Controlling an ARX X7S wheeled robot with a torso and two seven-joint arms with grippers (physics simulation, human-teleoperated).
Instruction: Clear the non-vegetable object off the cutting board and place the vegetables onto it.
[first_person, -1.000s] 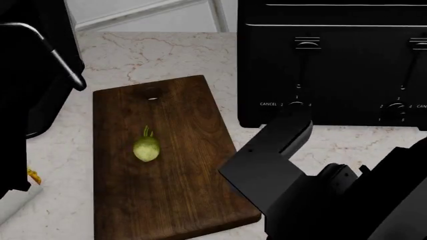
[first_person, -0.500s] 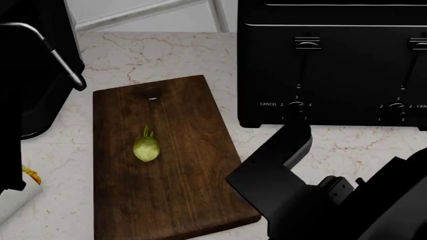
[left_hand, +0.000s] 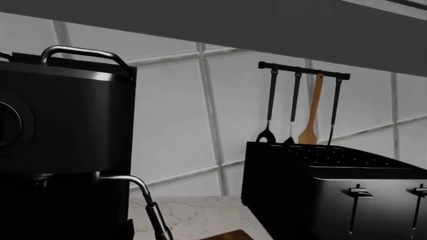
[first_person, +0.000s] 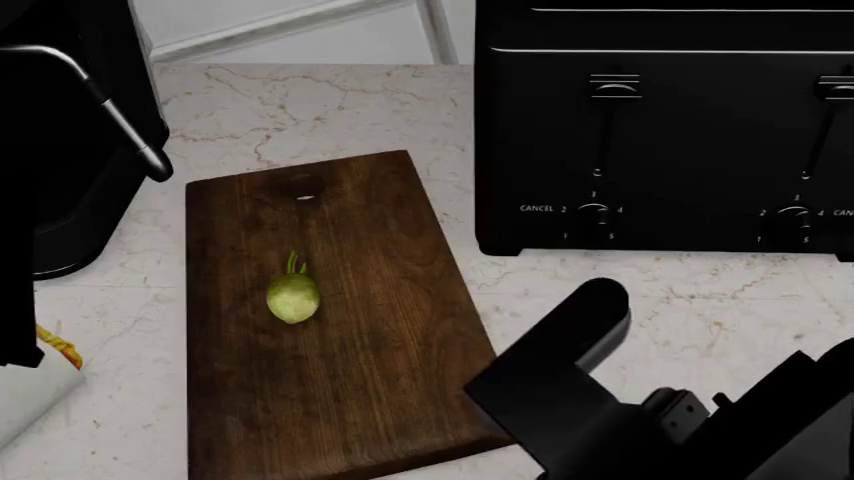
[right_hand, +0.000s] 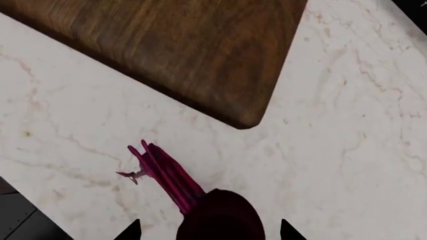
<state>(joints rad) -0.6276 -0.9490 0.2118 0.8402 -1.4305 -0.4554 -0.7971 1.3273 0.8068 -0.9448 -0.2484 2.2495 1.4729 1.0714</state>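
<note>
**Beet between right fingers, board corner just ahead**

Right wrist view: beet (right_hand: 220, 215) on the counter (right_hand: 347, 150), off the cutting board (right_hand: 167, 45), between spread right fingers (right_hand: 133, 231), not clamped. Stalk points toward the board's near edge. Yellow-green bulb (first_person: 292, 296) already on board. Left fingers unseen; cannot tell.

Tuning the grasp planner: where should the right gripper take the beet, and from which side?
Grip the round body of the beet, not the thin magenta stalk. Come straight down from above: it lies on the counter off the cutting board, body between the right gripper's fingertips.
</note>
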